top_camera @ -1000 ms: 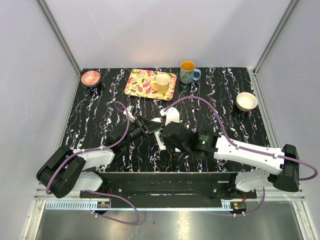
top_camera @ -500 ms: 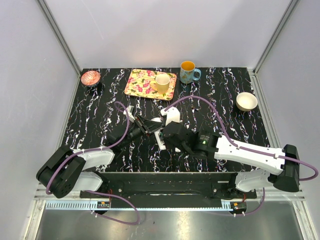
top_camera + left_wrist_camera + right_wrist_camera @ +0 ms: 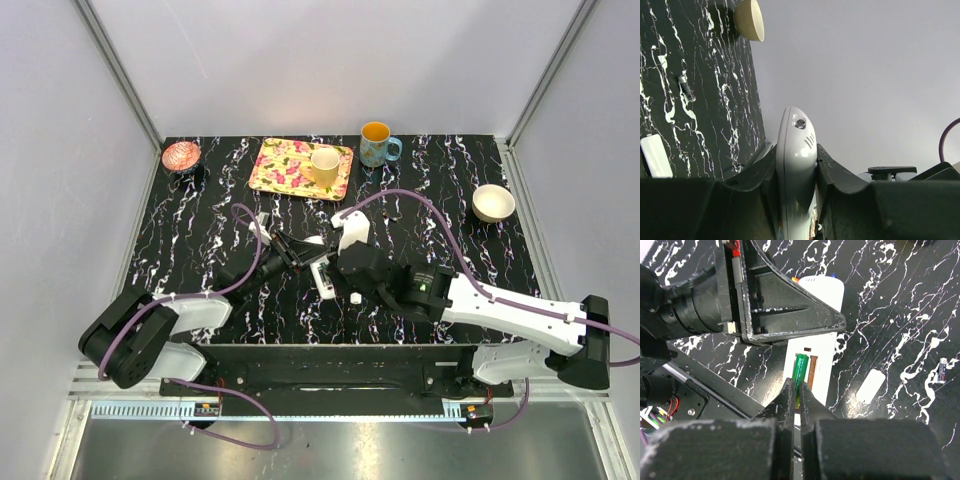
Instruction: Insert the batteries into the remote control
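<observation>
The white remote control (image 3: 822,335) lies across the table with its dark recess (image 3: 812,371) facing up. My left gripper (image 3: 796,155) is shut on one end of it, seen edge-on in the left wrist view (image 3: 796,135). My right gripper (image 3: 797,387) is shut on a green battery (image 3: 801,367) and holds it lengthwise over the recess's left slot; I cannot tell whether it touches. A dark battery (image 3: 942,370) lies loose on the table and also shows in the left wrist view (image 3: 686,87). In the top view both grippers meet at the remote (image 3: 322,278).
A small white oblong piece (image 3: 870,386) lies right of the remote. At the back stand a floral tray (image 3: 285,165) with a yellow cup (image 3: 324,163), a blue mug (image 3: 377,145), a pink bowl (image 3: 181,155) and, at the right, a white bowl (image 3: 493,202).
My right arm has shifted slightly right, so the small white piece now shows beside the remote. My left gripper still holds the remote in the same place.
</observation>
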Robot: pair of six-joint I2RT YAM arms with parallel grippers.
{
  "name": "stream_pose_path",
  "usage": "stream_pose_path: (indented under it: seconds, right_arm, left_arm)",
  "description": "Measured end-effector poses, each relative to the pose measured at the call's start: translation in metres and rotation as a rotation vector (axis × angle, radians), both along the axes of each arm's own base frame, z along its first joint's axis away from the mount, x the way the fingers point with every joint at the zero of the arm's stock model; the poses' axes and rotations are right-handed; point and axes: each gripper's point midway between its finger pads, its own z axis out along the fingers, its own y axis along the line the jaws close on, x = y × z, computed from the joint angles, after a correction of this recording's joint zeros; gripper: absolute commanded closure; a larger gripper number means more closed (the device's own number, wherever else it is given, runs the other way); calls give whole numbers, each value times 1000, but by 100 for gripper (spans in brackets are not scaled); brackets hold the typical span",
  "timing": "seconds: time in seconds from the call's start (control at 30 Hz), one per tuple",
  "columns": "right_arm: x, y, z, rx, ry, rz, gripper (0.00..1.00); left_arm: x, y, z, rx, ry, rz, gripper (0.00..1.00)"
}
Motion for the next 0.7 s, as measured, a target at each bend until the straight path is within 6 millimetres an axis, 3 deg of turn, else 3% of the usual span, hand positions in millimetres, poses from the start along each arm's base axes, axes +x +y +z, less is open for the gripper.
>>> stream_pose_path:
  seconds: [0.43, 0.47, 0.6, 0.7]
  right_arm:
    - [11, -9, 8, 54, -95, -41, 100]
    - [11, -8, 8, 58, -98, -43, 96]
    - [12, -8, 10, 67, -99, -46, 63]
    - [11, -9, 8, 52, -89, -46, 57]
  left_arm:
    - [2, -2, 1, -32, 59, -2, 100]
    - [2, -2, 2, -35, 57, -3, 100]
    - [3, -2, 5, -38, 53, -2, 100]
    - [3, -2, 3, -32, 53, -2, 100]
